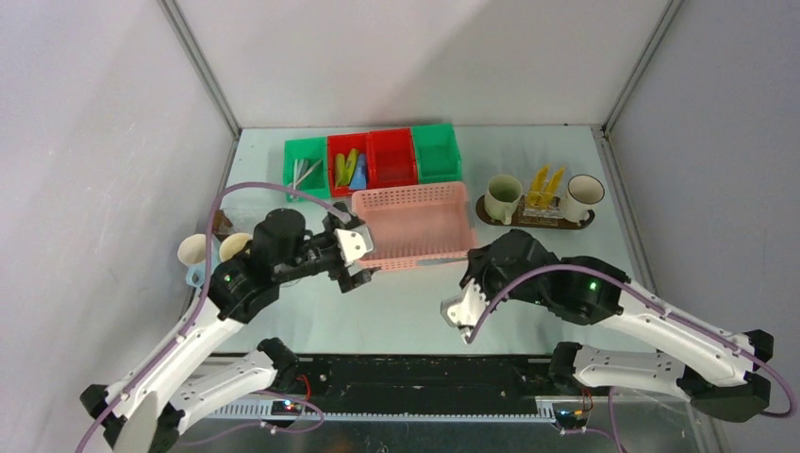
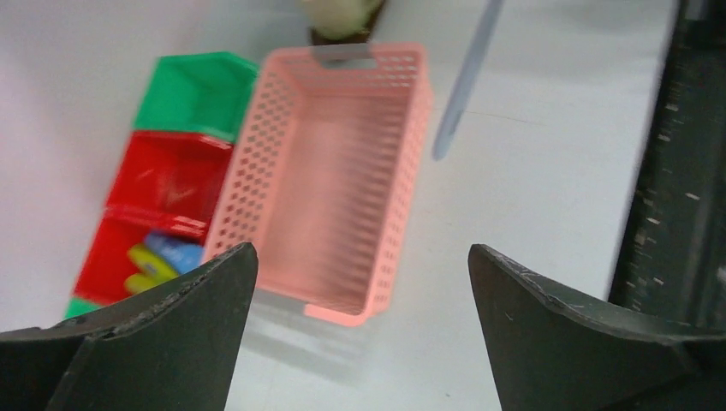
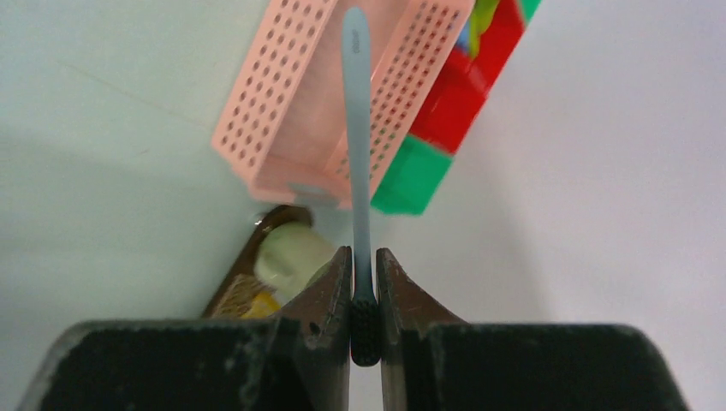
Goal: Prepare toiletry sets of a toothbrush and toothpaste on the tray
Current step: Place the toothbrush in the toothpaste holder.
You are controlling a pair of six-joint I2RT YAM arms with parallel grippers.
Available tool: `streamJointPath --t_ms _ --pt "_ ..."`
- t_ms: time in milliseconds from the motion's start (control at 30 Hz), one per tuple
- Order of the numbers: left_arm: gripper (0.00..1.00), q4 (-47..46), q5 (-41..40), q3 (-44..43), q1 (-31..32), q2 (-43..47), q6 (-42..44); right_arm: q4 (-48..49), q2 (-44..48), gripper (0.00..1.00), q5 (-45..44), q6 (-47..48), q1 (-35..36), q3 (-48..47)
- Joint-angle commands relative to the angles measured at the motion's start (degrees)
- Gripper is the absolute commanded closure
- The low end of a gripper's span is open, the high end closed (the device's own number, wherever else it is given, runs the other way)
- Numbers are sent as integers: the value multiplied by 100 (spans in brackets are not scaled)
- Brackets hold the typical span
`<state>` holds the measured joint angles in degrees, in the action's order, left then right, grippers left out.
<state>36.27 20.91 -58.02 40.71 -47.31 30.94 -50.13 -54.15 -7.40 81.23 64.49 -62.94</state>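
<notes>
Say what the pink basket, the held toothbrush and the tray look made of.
The pink basket: moulded plastic, faintly glossy; uniform colour, regular lattice holes. The toothbrush: probably plastic, matte grey-blue handle, slim and seamless, dark bristles. The tray: looks like dark brown wood, though grain is too small to confirm.

Bright, even light from overhead fills the top view, which is sharp throughout, with only soft, pale shadows on the bench. The left wrist view is blurred all over, the pink basket and the brush smeared, and the left gripper sits dark and underexposed along the bottom edge. In the right wrist view the right gripper is a near-black mass, the brush in it fairly crisp, everything behind soft.
</notes>
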Motion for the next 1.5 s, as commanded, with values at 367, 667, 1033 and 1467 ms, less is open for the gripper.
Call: streamJointPath --t_ms 367,667,1033,1467 --pt "0 -3368 -3511 1605 -51 772 -859 -1322 242 100 -1 -2448 -3177 -703" --pt "0 -3837 -4169 1985 -549 789 -1173 -684 -66 100 -254 -2523 -4854 -673" --pt "2 -4250 -4930 2371 -608 1068 -791 141 -458 100 -478 -2381 -5706 -424" --pt "2 -4520 -5024 2594 -608 1233 -613 669 -522 100 647 -2195 -6706 79"
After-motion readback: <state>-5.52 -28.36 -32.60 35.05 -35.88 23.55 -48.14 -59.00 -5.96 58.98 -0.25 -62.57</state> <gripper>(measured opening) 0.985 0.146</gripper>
